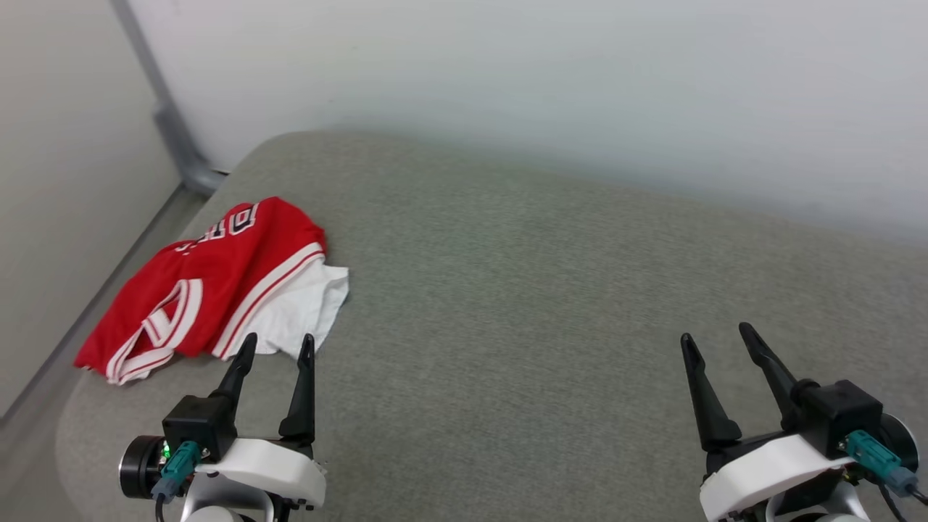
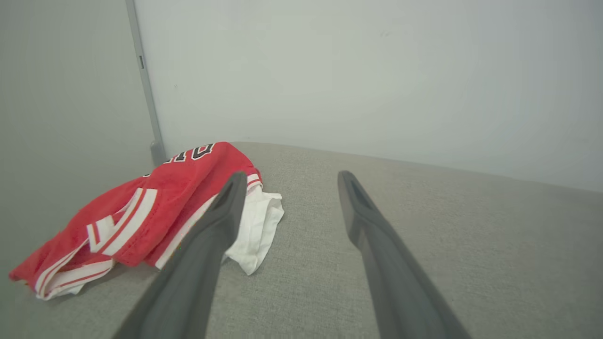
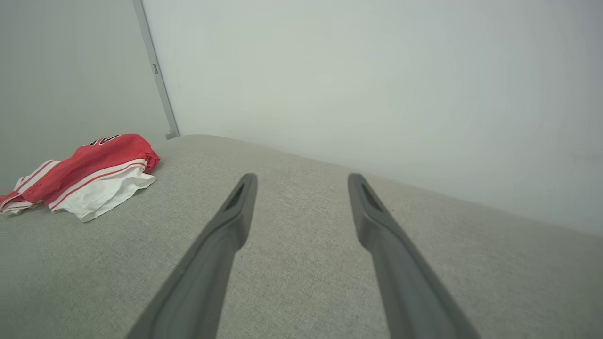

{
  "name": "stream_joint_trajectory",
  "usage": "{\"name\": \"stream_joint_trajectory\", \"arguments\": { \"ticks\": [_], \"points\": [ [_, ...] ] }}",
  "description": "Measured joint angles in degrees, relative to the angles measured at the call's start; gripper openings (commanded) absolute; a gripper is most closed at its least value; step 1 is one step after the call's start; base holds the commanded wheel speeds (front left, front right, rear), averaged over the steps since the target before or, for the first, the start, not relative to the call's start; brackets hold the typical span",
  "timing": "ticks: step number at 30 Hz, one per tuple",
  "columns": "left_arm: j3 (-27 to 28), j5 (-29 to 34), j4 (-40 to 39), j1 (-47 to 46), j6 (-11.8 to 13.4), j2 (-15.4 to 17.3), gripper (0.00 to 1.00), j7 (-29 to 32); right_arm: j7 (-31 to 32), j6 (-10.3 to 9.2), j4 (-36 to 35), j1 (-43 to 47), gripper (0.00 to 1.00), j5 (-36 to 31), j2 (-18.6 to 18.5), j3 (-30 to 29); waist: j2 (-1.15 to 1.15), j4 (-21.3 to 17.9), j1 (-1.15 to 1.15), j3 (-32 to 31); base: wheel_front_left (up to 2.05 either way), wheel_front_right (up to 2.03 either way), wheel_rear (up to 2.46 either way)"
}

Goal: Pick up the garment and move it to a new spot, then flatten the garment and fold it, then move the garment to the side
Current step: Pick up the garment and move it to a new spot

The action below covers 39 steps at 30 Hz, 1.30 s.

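The garment [image 1: 217, 283] lies crumpled near the left edge of the grey surface, red with a white sleeve poking out and striped trim. In the left wrist view the garment [image 2: 155, 212] is just ahead and to the left of the fingers. From the right wrist the garment [image 3: 89, 176] sits far off to the left. My left gripper [image 1: 278, 344] is open, its tips just short of the white sleeve, nothing between them. My right gripper [image 1: 716, 335] stands open over bare fabric at the lower right, well away from the garment.
The grey padded surface [image 1: 544, 290] has a rounded far-left corner and a left edge close to the garment. A pale wall [image 1: 507, 87] runs behind it, with a grey pole [image 1: 170, 123] in the corner. Open fabric spreads across the middle and right.
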Motion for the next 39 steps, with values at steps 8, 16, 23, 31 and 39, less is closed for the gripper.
{"name": "stream_joint_trajectory", "arguments": {
  "ticks": [8, 16, 23, 31, 39],
  "points": [
    [1.07, 0.47, -0.16, 0.08, 0.01, 0.67, 1.00, -0.01, -0.04, 0.01, -0.07, -0.31, 1.00, 0.02, 0.01, 0.49, 0.00, 5.49, 0.00, -0.01, 0.00, 0.00, 0.00],
    [1.24, 0.85, -0.60, 0.18, 0.01, 1.11, 1.00, -0.01, -0.18, 0.01, -0.21, -0.58, 1.00, -0.02, 0.01, 0.49, 0.00, 8.13, 0.00, 0.61, 0.00, 0.00, 0.00],
    [1.68, 0.88, -0.73, -0.28, 0.02, 0.99, 1.00, -0.01, 0.27, 0.01, -0.88, -1.81, 1.00, -0.52, -0.09, 0.60, 0.00, 8.16, 0.00, 2.04, 0.00, 0.00, 0.00],
    [1.29, -0.93, 2.37, -9.57, 0.01, 2.04, 1.00, 0.03, 2.11, 0.01, -4.28, -5.48, 1.00, -1.46, -1.96, -0.12, 0.00, 6.51, 0.00, 7.19, 0.00, 0.00, 0.00],
    [4.91, -6.31, 7.10, -23.65, 0.01, 6.55, 1.00, 9.17, 3.37, 0.00, -7.72, -9.57, 1.00, -2.19, -3.66, -0.43, 0.00, 3.32, 0.01, 14.82, 0.00, 0.00, 0.00]
  ]
}}
